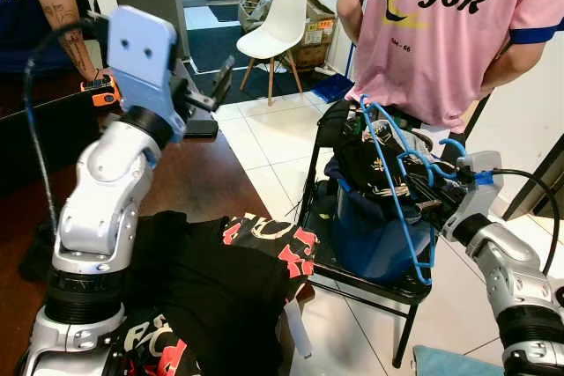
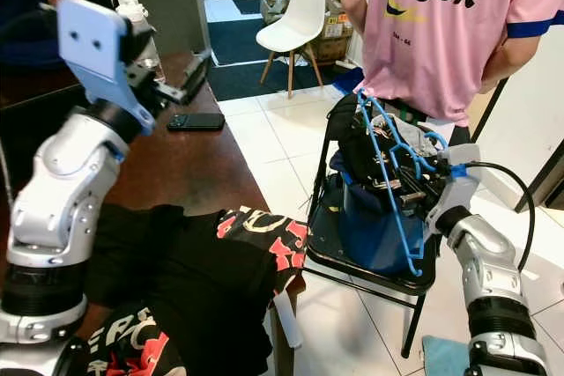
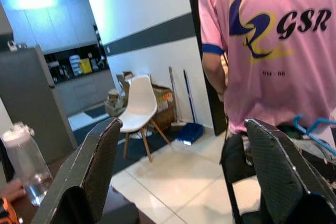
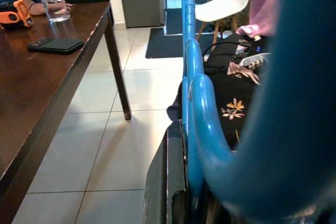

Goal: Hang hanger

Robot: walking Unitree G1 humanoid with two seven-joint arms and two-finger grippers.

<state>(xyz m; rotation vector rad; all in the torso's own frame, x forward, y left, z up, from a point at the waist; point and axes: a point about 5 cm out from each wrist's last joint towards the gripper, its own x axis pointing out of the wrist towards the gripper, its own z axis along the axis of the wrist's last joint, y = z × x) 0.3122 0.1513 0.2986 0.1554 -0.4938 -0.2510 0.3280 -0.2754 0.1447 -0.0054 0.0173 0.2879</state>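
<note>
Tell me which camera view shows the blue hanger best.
The right eye view: the whole blue hanger shows, held by the right gripper over the black chair. The left eye view matches it. The right wrist view shows a close strip, the left wrist view a tip.

White tiled floor (image 1: 264,151), dark wooden table (image 2: 189,169), white chair (image 1: 280,19)

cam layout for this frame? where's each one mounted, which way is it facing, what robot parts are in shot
Left eye, right eye: head stereo pair, looking forward and down at dark table, black folding chair piled with clothes, blue hanger; both silver arms show.
Left wrist: on raised left gripper, looking past its spread fingers toward white chair and person in pink shirt.
Right wrist: on right gripper, facing along the hanger toward the table.
Shared: white chair, pink shirt, phone.
</note>
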